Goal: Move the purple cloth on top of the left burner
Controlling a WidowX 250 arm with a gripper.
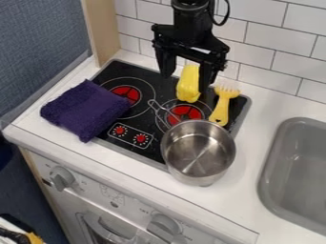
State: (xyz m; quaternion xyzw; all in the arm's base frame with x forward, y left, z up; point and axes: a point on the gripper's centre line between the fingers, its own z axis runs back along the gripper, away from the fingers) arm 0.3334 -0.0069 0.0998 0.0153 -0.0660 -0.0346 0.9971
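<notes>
My gripper (185, 83) hangs open over the back of the stove, its two fingers well apart. It is to the right of the left burner (125, 94), and a yellow object shows between and below its fingers. The folded purple cloth (85, 110) lies at the left, partly on the white counter and partly over the stove's left edge. Its right corner comes close to the left burner's red centre and covers part of the outer ring. The gripper is up and to the right of the cloth, not touching it.
The yellow object (188, 85) and a yellow fork-like utensil (222, 107) lie at the stove's back right. A metal pot (198, 151) stands at the front right, its wire handle pointing back-left over the stove. A grey sink (297, 167) is further right; tiled wall behind.
</notes>
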